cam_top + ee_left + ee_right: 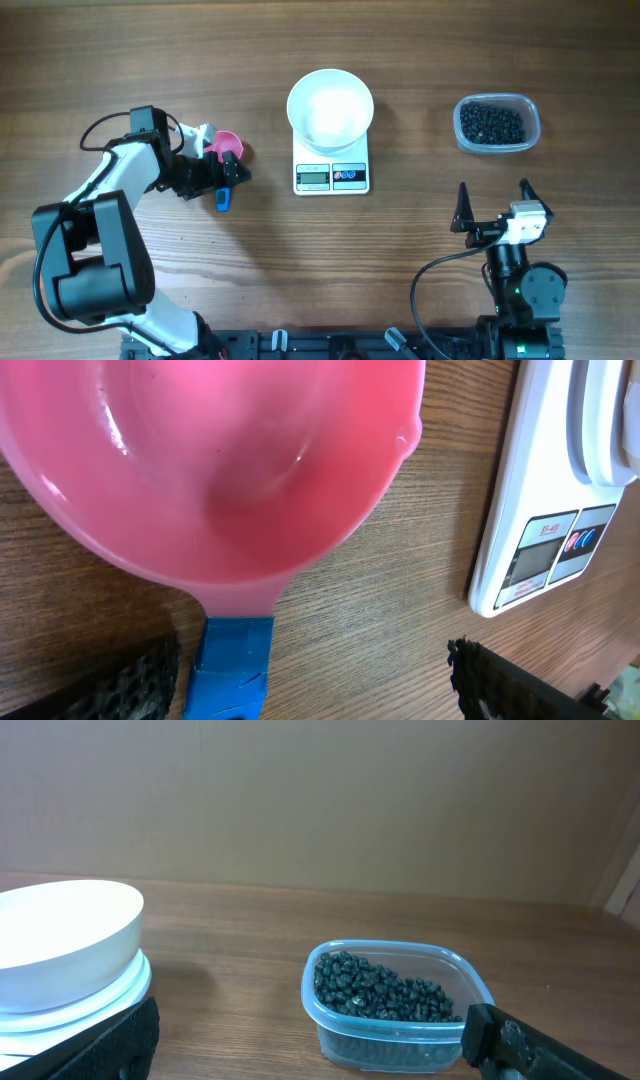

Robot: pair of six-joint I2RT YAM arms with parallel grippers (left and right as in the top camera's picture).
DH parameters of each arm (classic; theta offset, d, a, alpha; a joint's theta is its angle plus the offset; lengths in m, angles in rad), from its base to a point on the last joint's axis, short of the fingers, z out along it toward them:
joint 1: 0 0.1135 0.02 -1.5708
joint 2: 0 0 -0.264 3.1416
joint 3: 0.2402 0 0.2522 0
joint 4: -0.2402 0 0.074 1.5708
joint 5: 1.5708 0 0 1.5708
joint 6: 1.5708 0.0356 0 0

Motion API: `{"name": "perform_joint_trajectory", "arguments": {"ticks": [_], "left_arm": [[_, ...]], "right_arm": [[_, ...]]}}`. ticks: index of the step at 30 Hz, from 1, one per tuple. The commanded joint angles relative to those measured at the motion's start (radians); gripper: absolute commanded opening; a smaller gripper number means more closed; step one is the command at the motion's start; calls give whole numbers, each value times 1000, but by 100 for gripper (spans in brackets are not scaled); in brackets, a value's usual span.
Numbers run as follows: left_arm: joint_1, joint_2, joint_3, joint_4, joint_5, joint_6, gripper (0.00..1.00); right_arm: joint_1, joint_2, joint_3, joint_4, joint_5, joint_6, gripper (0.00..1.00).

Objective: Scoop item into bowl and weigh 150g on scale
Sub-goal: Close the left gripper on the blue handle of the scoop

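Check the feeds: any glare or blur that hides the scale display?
Overhead: bowl washed out white, scale display too small to read. Left wrist: pink scoop close and soft with glossy highlights; display visible at an angle, digits unclear. Right wrist: beads sharp, display out of frame.

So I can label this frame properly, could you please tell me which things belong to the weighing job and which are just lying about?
Job: black beads in the clear tub, pink scoop, white bowl, scale.
Just lying about: only a looping black cable.
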Motion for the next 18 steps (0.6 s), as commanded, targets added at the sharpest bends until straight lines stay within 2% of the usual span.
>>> {"name": "perform_joint_trajectory", "arguments": {"ticks": [1, 18], "left_arm": [[-4, 38, -17, 8, -32, 16, 92], [-4, 38, -17, 7, -21, 16, 92]], "right_arm": [[-4, 0, -1, 3, 7, -3, 100], [-4, 0, -1, 3, 7, -2, 100]]}}
